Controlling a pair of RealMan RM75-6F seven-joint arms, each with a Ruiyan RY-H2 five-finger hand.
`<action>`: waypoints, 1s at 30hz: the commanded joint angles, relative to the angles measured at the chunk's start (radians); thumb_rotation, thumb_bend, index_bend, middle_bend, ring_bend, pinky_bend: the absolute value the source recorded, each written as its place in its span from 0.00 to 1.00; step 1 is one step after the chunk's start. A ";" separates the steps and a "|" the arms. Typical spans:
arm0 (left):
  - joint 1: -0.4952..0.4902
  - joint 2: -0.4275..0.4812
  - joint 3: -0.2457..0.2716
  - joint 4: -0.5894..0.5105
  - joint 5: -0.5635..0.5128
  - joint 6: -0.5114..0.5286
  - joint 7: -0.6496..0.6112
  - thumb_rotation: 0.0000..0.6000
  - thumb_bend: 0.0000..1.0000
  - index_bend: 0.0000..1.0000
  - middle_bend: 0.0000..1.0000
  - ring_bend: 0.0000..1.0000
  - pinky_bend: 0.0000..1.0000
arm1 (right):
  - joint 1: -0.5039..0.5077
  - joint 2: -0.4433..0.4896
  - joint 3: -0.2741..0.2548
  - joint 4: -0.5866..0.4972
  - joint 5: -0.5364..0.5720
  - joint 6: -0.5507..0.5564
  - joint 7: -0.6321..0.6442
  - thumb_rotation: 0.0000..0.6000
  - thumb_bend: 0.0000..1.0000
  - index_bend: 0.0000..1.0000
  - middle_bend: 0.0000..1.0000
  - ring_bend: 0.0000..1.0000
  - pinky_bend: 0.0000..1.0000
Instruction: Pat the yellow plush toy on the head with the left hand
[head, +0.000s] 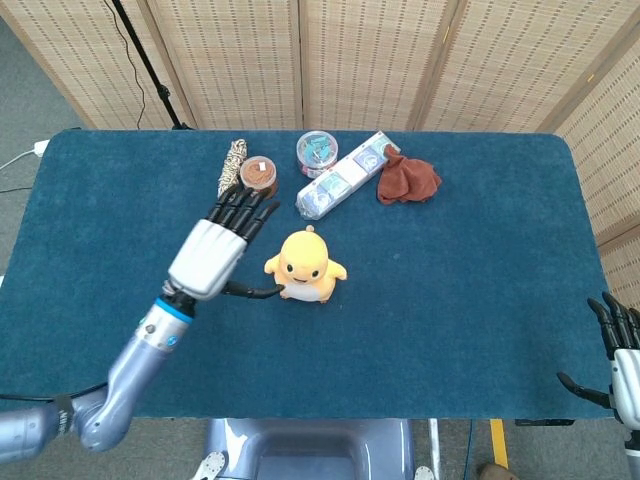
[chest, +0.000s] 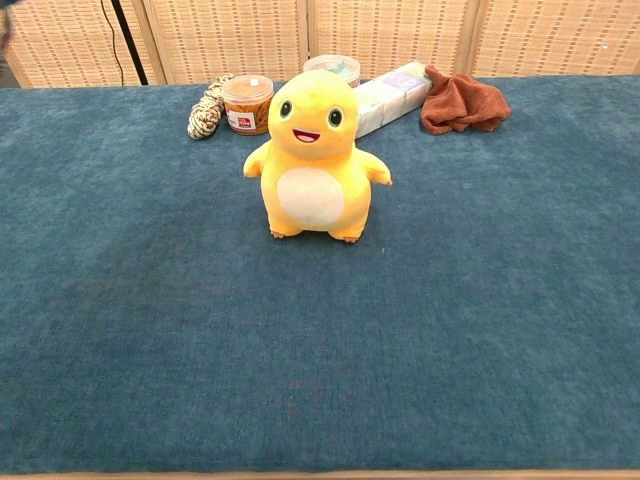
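The yellow plush toy (head: 305, 266) (chest: 312, 155) stands upright mid-table, facing me. My left hand (head: 220, 248) hovers raised just left of the toy in the head view, fingers spread flat and pointing away, thumb reaching toward the toy's side; it holds nothing. Whether the thumb touches the toy I cannot tell. The chest view shows only a blurred bit of this hand at the top left corner. My right hand (head: 622, 360) sits open off the table's right front corner, holding nothing.
Behind the toy lie a braided rope (head: 232, 170), an orange-lidded jar (head: 259, 177), a round tub of clips (head: 317, 152), a long clear box (head: 345, 176) and a crumpled brown cloth (head: 406, 179). A black stand (head: 150, 65) rises behind the blue table (head: 470, 290).
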 joint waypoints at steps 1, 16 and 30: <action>-0.107 -0.116 -0.032 0.114 -0.097 -0.069 0.042 0.02 0.00 0.00 0.00 0.00 0.00 | 0.003 0.004 0.005 0.007 0.014 -0.010 0.012 1.00 0.00 0.00 0.00 0.00 0.00; -0.278 -0.297 -0.019 0.406 -0.273 -0.156 0.032 0.02 0.00 0.00 0.00 0.00 0.00 | 0.016 0.011 0.021 0.023 0.073 -0.060 0.053 1.00 0.00 0.00 0.00 0.00 0.00; -0.323 -0.380 0.037 0.590 -0.227 -0.212 -0.109 0.02 0.00 0.00 0.00 0.00 0.00 | 0.018 0.015 0.020 0.025 0.065 -0.061 0.070 1.00 0.00 0.00 0.00 0.00 0.00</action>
